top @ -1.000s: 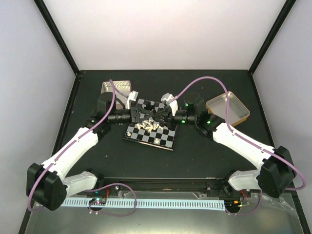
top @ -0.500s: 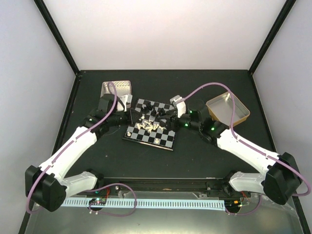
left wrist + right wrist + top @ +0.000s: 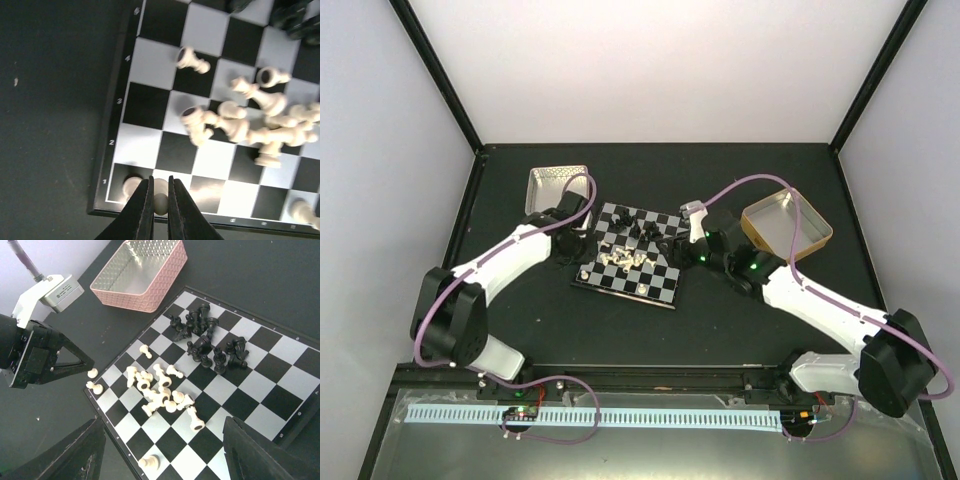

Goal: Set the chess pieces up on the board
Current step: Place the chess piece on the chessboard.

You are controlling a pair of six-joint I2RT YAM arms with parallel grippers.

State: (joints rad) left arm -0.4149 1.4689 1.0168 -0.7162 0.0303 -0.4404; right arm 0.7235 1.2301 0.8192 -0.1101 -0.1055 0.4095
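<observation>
- While the left gripper (image 3: 160, 178) is hanging low over the near-left corner of the board, its two black fingers are pressing almost together. As far as I can judge, they are pinching a small cream-white plastic piece (image 3: 160, 202), whose round head is showing in the slit.
- That piece is sitting right at the fingertips, over the edge row of the small flat black-and-white checkered chessboard (image 3: 142, 105). I cannot tell whether its base is touching the square.
- A second cream-white piece (image 3: 131, 186) is standing on the corner square, just beside the left finger. The fingers are opening sideways, toward it, so I think the release is asking for care.
- Toward the middle of the board, the heap of cream-white pieces (image 3: 235, 127) is lying tipped over, with long axes pointing many ways.
- The right gripper (image 3: 162, 426) is hovering above the board with its fingers spread wide, holding nothing.
- The cluster of black pieces (image 3: 202, 345) is waiting beyond the cream heap, and in the top view the right arm is the nearer one to it.
</observation>
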